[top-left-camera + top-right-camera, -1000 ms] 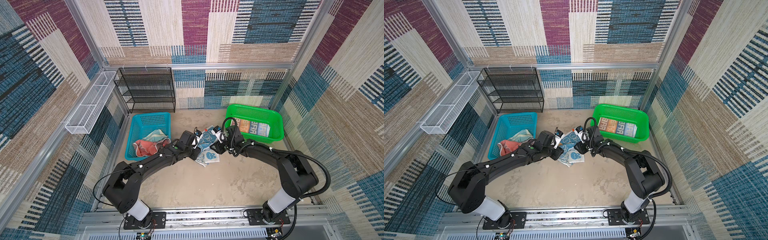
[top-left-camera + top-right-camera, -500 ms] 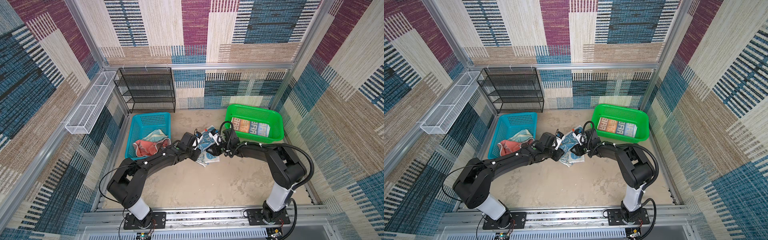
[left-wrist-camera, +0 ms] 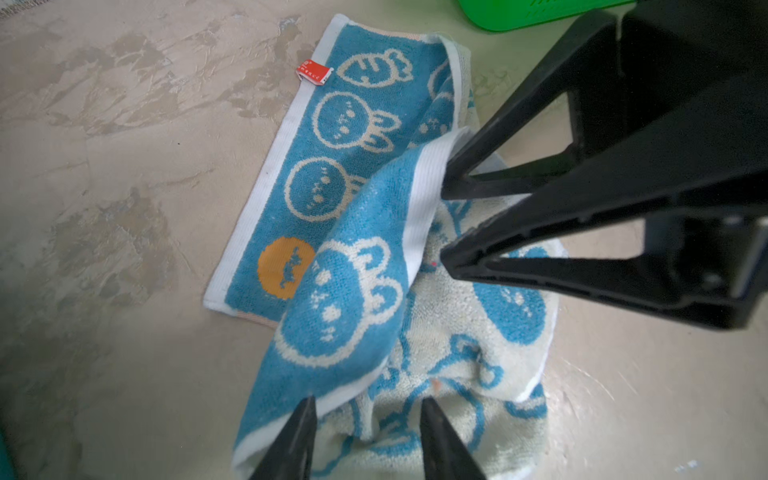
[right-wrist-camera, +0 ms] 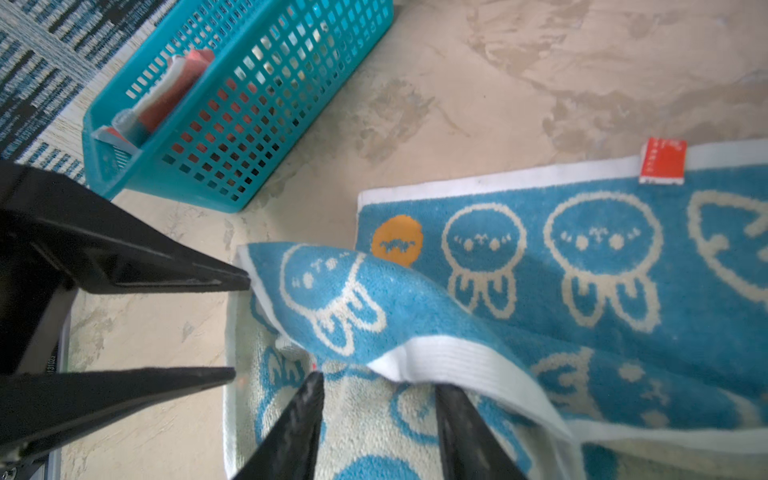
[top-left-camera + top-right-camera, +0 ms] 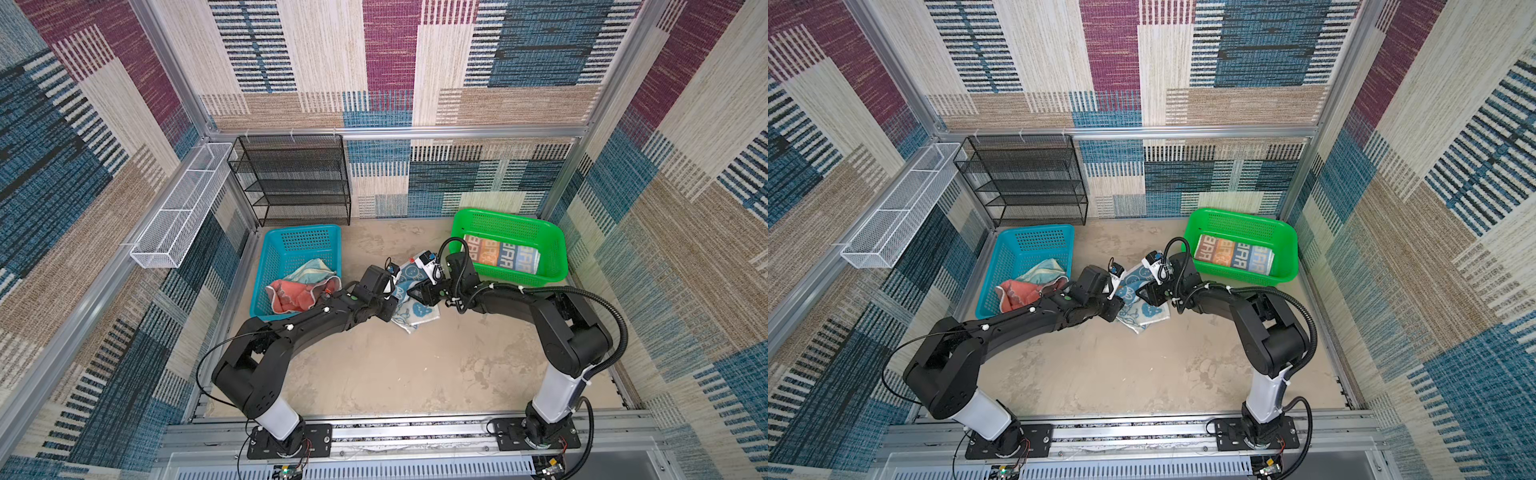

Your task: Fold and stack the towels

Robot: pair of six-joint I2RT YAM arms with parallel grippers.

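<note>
The rabbit towel point(image 5: 420, 311) lies in the middle of the worktop point(image 5: 395, 365), between the blue basket point(image 5: 301, 230) on the left and the green basket point(image 5: 505, 224) on the right, clear of both. One strip lies flat, blue side up, with a red tag point(image 3: 313, 74) on its white hem. A flap is turned over it and arches up, showing the pale underside beneath.

The two arms meet over the towel from either side. The left claw point(image 3: 366, 401) stands open, jaws apart, with one fingertip touching the corner of the raised flap. The right claw point(image 4: 379, 380) is open too, and the flap's white hem lies against its tips.

The blue basket holds the coral towel point(image 5: 291, 297) with a pale towel point(image 5: 311, 270) crumpled beside it. The lettered towel point(image 5: 500, 254) lies folded flat in the green basket. In both top views the right wrist and its cable overlap that basket's near corner.

A black wire rack point(image 5: 297, 183) stands against the back wall behind the blue basket, and a white wire tray point(image 5: 183, 208) hangs on the left wall. The broad front half of the worktop, from the towel to the rail point(image 5: 415, 432) carrying the arm bases, is bare.
</note>
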